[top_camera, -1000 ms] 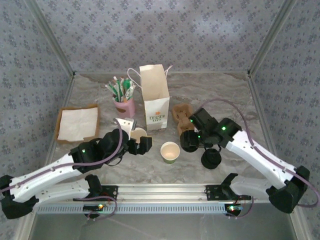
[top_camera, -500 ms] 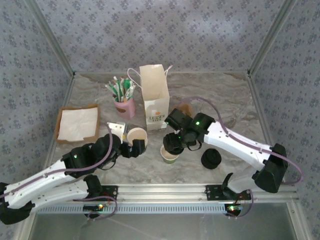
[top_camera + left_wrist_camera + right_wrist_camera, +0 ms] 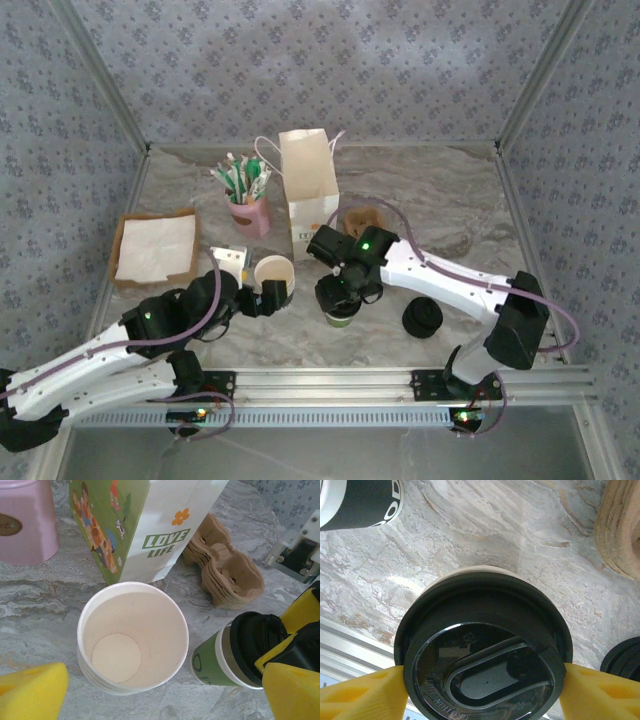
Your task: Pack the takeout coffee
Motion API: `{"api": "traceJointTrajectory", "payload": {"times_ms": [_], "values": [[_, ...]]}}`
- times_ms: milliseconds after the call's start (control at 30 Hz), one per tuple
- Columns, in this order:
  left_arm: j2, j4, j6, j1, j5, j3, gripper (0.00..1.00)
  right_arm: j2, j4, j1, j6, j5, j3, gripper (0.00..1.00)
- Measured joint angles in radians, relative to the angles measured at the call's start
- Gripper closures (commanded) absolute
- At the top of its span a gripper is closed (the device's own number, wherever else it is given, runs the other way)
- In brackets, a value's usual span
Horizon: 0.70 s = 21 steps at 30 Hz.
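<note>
Right hand (image 3: 480,696) clasps a black lid over the uncapped takeout coffee (image 3: 482,645); left hand (image 3: 162,694) gapes wide beside a stack of empty cups (image 3: 131,637)

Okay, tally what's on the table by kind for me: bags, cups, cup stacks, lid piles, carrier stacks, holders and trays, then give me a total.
paper bag: 1
green cup: 1
stack of open cups: 1
pile of black lids: 1
stack of cardboard carriers: 1
pink holder: 1
napkin tray: 1
Total: 7
</note>
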<state>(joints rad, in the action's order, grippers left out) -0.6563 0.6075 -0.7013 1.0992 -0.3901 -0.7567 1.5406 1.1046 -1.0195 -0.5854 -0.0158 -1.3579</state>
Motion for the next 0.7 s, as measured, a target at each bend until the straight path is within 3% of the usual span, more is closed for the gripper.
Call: {"api": "traceJointTrajectory", "payload": {"times_ms": [700], "values": [[0.034, 0.002, 0.0, -0.006, 0.0, 0.021, 0.01, 0.068, 0.064, -0.032, 0.003, -0.046, -0.048, 0.22]]}}
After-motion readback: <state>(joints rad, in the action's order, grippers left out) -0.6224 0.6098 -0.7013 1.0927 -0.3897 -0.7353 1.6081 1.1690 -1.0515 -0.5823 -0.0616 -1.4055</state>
